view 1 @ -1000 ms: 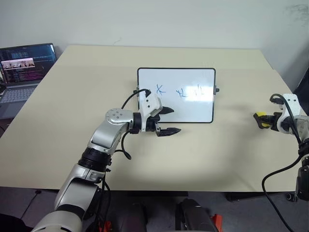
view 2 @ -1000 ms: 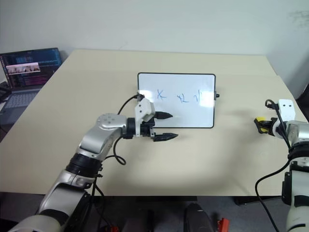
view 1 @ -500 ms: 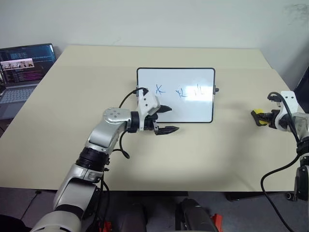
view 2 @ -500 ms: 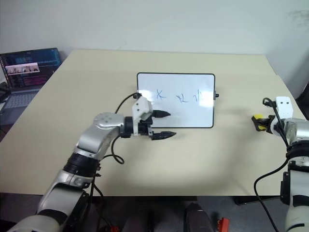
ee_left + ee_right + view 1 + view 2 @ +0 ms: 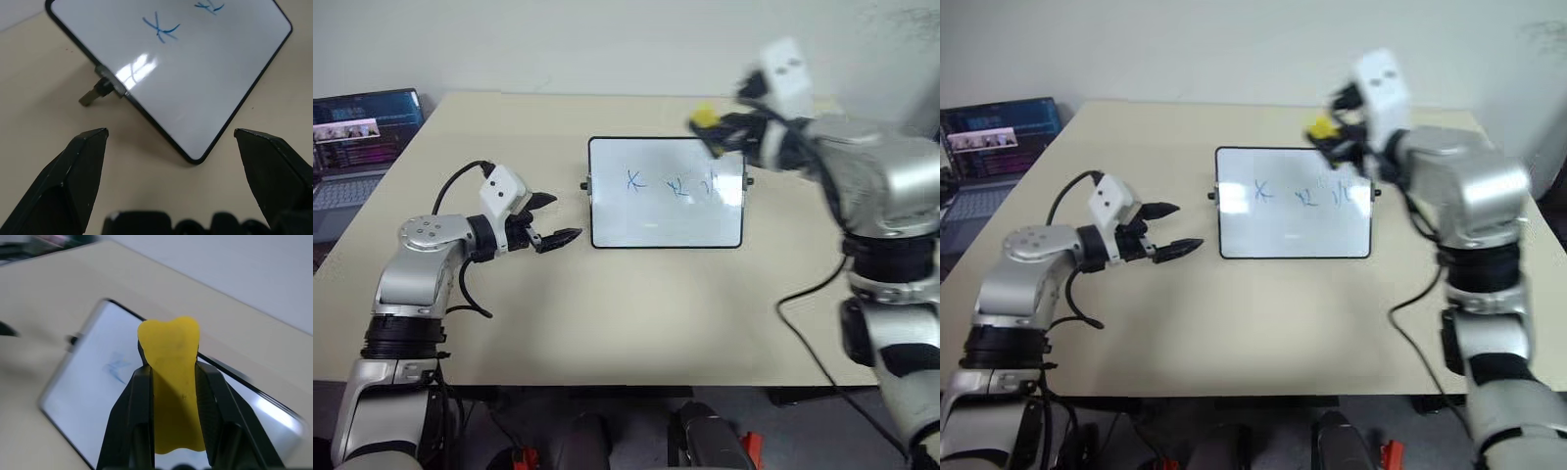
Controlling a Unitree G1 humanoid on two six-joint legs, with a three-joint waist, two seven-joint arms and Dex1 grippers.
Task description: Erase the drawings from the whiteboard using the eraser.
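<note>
Since a second ago the right gripper (image 5: 717, 130) has swung from the counter's right edge up and across to hang above the whiteboard's upper right corner, while the left gripper (image 5: 553, 217) has pulled back leftward off the board. Nearest, the left jaws stand wide and empty over the counter (image 5: 636, 313), just beside the whiteboard (image 5: 666, 211). The drawings (image 5: 674, 183) remain along its upper part. Farther back, the right jaws pinch the eraser (image 5: 172, 377).

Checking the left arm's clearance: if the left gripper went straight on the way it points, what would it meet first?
Probably the whiteboard: the open left gripper faces its near corner across bare table, low enough that it might touch the tabletop first.
</note>
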